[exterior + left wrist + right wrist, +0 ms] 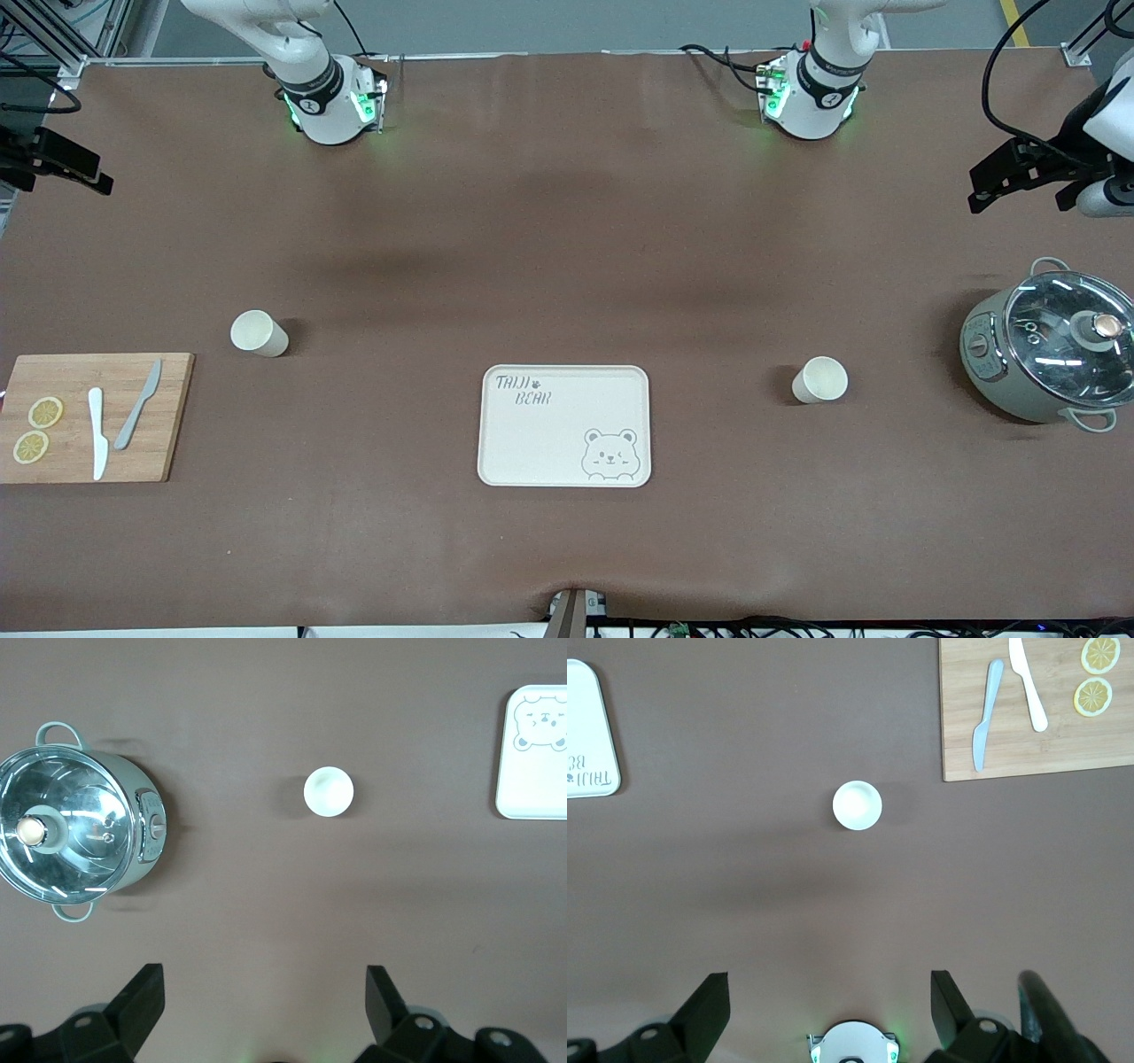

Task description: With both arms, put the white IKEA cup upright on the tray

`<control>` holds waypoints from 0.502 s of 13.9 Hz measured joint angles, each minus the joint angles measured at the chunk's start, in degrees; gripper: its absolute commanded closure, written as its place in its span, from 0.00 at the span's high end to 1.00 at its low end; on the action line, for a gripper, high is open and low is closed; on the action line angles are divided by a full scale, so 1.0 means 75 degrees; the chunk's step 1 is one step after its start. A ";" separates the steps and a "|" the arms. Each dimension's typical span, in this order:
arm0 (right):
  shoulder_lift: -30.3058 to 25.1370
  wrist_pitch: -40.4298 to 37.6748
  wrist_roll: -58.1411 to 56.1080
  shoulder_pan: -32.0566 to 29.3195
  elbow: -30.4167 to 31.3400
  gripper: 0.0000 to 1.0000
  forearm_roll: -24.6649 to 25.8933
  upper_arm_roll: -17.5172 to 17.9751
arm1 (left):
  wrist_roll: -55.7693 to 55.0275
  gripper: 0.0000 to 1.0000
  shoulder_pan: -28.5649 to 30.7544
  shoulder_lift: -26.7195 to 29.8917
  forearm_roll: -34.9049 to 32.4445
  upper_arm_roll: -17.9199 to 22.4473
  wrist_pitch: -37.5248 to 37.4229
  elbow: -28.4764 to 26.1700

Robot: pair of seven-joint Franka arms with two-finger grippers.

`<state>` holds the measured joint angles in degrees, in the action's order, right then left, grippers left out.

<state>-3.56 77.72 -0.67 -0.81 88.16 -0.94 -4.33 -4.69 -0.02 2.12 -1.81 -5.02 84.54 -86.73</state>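
Nearest, the tray [564, 425] sits empty; both grippers' fingertips are in view.

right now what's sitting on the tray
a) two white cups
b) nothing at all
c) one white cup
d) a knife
b) The tray is bare: one white cup stands on the table toward the left arm's end, the other white cup toward the right arm's end, and both knives lie on the cutting board.
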 measured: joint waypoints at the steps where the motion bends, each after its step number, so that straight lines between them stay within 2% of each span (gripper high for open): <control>1: 0.0001 -0.0010 0.0000 -0.0006 0.0000 1.00 0.0000 -0.0004 | 0.0000 1.00 -0.0001 0.0000 0.0021 -0.0003 0.0000 0.0007; 7: 0.0002 -0.0022 0.0000 -0.0005 0.0000 1.00 0.0000 -0.0009 | 0.0004 1.00 0.0013 0.0001 0.0113 0.0011 -0.0009 0.0015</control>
<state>-3.54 77.55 -0.67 -0.85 88.16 -0.94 -4.39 -4.66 0.08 2.13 -0.96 -4.94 84.48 -86.62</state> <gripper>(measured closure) 0.000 0.000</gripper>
